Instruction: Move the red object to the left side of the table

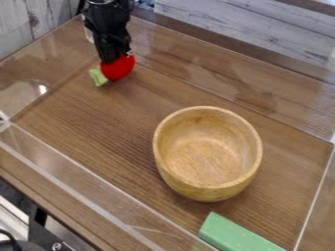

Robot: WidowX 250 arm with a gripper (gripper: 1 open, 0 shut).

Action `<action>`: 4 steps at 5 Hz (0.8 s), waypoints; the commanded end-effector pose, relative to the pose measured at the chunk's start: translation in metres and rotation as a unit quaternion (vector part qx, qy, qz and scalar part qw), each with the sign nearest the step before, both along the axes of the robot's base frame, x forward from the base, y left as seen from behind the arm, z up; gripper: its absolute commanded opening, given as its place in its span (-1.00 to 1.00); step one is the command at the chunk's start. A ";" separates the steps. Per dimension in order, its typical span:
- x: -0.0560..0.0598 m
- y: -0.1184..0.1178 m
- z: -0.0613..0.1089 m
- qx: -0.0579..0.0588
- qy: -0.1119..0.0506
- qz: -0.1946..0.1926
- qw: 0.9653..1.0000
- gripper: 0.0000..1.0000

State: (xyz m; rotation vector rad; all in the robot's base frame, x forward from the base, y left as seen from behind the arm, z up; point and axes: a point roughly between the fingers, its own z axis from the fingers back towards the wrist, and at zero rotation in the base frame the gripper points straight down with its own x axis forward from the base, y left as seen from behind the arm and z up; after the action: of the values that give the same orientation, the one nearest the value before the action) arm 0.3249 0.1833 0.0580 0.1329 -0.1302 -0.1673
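Observation:
The red object [119,68], a small strawberry-like toy with a light-green leafy end [100,76], is at the far left of the dark wood-grain table [118,127]. My black gripper [116,57] comes down on it from above, pointing nearly straight down, and is shut on its top. The toy looks to be at or just above the tabletop; I cannot tell whether it touches.
A round wooden bowl [209,152] stands right of centre. A flat green block [241,235] lies at the front edge. Low clear acrylic walls [78,186] border the table on all sides.

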 end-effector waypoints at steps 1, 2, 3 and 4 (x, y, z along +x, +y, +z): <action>0.008 0.012 0.018 0.002 -0.026 0.012 1.000 1.00; 0.008 0.017 0.016 -0.012 -0.026 0.019 0.999 1.00; 0.006 0.020 0.017 -0.022 -0.025 0.028 0.999 -1.00; 0.005 0.023 0.017 -0.029 -0.024 0.036 0.999 -1.00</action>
State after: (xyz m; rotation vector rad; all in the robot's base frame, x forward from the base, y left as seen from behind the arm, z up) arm 0.3232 0.1974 0.0573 0.0525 -0.1303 -0.0967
